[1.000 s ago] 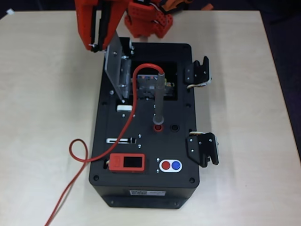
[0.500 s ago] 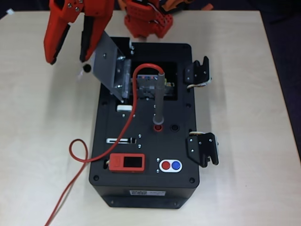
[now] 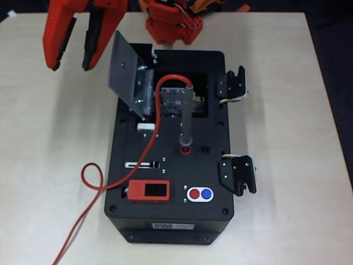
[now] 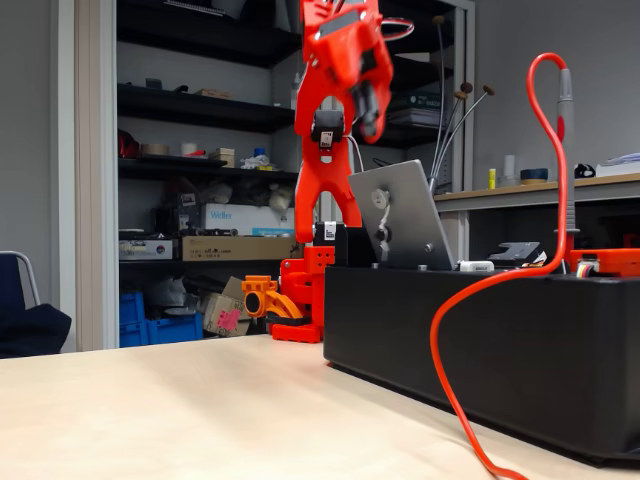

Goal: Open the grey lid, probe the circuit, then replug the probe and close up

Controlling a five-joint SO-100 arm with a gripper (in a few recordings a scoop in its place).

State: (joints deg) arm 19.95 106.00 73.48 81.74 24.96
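Black box (image 3: 171,182) sits mid-worktop (image 3: 287,110), grey lid (image 3: 122,66) propped up on its hinge. The hand (image 3: 69,61) hangs empty and partly open, top left. Probe (image 3: 187,116) stands plugged in beside the circuit (image 3: 174,102); I'd grip it low and lift straight.

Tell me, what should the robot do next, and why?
Probably swing the gripper over to the probe and grab it. The lid already stands open and the circuit is uncovered, while the gripper is open, holds nothing and is off to the left of the box in the overhead view. The probe stands upright, plugged into its red socket.
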